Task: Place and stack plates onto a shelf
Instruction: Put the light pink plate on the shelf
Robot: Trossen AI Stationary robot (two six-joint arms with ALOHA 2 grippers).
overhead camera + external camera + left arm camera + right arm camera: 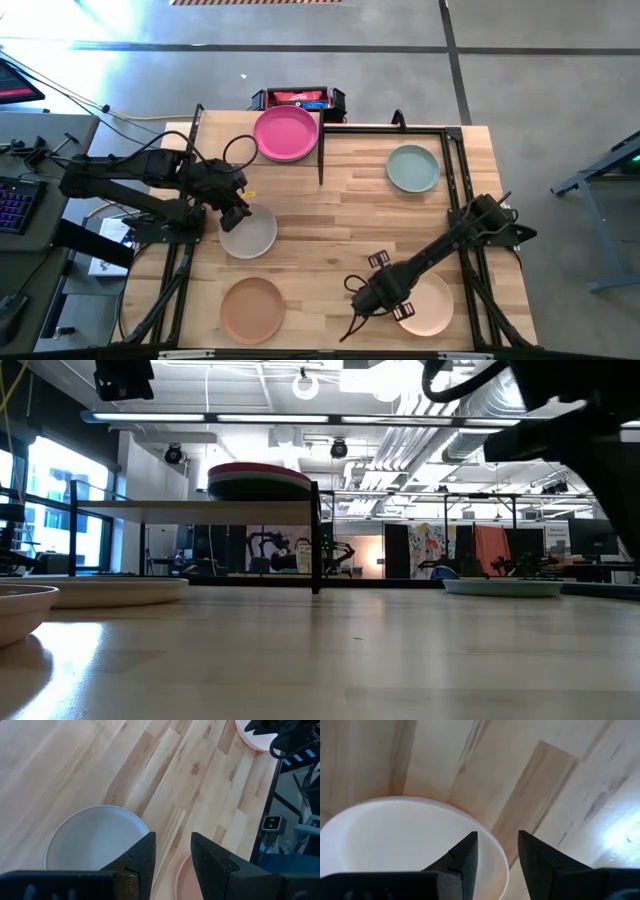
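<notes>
Tabletop [330, 215]: pale slatted wood, smooth, lying nearest the low camera and filling its foreground.
Left gripper [237, 213]: dark fingers [141, 861] standing apart with nothing between them, hovering over the far-left rim of the off-white plate [249, 232].
Right gripper [363, 297]: dark fingers [462, 860] standing apart, gripping nothing, hanging at the left rim of the cream plate [428, 305].
Off-white plate: round, shallow, matte, lying flat at the table's left middle.
Cream plate: round, matte, thin raised lip, lying flat at the near right.
Tan plate [252, 309]: round, matte, sitting flat at the near left, well apart from the others.
Pale green plate [413, 168]: round, shallow, resting flat at the far right.
Shelf [195, 507]: flat light wood panel on thin black metal legs, standing at the far left, long side running across the table.
Magenta plate [286, 133]: round, matte, topping a short stack on the shelf, a dark plate showing beneath it in the low view.
</notes>
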